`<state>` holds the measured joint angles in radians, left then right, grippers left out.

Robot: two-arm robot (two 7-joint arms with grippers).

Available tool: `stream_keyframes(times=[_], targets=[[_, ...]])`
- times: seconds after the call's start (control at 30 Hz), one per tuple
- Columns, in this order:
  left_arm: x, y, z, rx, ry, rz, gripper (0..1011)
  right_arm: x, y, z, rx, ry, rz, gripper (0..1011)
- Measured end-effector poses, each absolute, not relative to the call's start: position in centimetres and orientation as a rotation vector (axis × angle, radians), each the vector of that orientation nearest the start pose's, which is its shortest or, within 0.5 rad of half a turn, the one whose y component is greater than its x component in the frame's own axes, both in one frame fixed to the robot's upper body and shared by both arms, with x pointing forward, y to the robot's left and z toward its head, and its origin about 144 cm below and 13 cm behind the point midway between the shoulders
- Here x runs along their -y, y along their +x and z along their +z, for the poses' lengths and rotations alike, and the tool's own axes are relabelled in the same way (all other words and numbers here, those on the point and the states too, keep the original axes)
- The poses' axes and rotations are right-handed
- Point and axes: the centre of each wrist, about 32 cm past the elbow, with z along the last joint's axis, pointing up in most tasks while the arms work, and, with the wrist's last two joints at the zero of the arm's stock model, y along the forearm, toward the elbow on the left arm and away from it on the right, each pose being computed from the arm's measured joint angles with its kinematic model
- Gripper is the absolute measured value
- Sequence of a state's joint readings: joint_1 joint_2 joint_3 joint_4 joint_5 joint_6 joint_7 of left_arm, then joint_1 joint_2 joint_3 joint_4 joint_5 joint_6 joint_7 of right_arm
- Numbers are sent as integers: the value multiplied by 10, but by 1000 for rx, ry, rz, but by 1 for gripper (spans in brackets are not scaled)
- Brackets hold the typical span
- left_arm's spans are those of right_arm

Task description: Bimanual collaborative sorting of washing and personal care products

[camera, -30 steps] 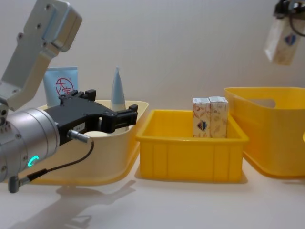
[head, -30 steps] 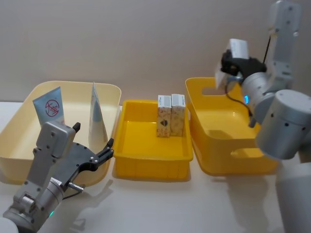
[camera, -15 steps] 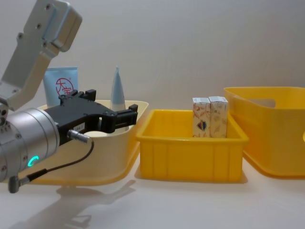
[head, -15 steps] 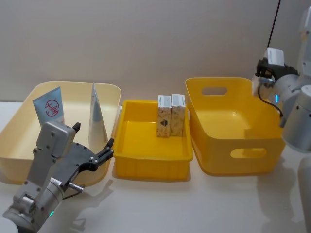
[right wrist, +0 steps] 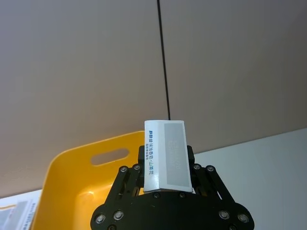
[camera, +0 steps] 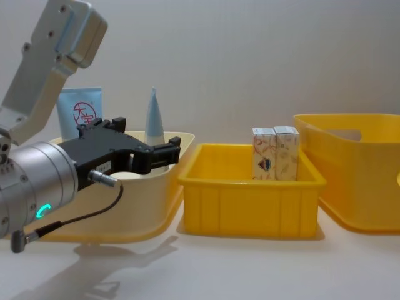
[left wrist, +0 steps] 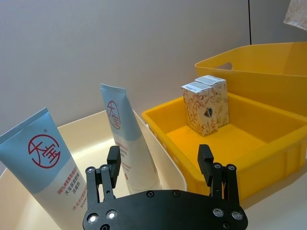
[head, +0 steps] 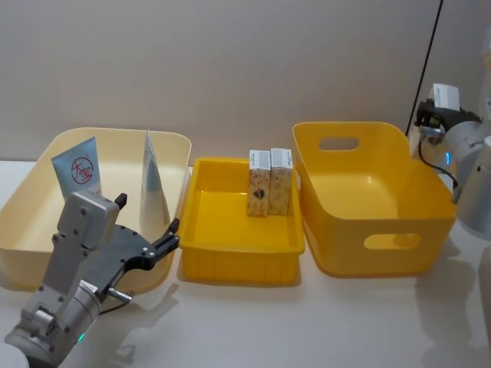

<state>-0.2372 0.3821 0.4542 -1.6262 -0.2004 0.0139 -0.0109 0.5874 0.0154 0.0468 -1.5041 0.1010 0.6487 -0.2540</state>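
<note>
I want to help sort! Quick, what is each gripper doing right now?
Left gripper: open, empty.
Right gripper: shut on a carton.

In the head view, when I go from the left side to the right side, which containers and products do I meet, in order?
From the left: cream tub, red-logo tube, edge-on tube, small yellow crate, two patterned cartons, large yellow handled tub, right pincer shut on a carton.

Lab test bench, plain grey backdrop point(head: 230, 61), white table point(head: 322, 322), plastic tubs point(head: 330, 247)
</note>
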Motion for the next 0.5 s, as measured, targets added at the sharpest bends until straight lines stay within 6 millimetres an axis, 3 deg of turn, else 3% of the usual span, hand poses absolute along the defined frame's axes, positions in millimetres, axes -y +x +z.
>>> stream_keyframes(times=[0.5], targets=[[-198, 492, 1204, 268, 61, 1124, 1001, 224, 572, 1356, -172, 36, -1674, 439]])
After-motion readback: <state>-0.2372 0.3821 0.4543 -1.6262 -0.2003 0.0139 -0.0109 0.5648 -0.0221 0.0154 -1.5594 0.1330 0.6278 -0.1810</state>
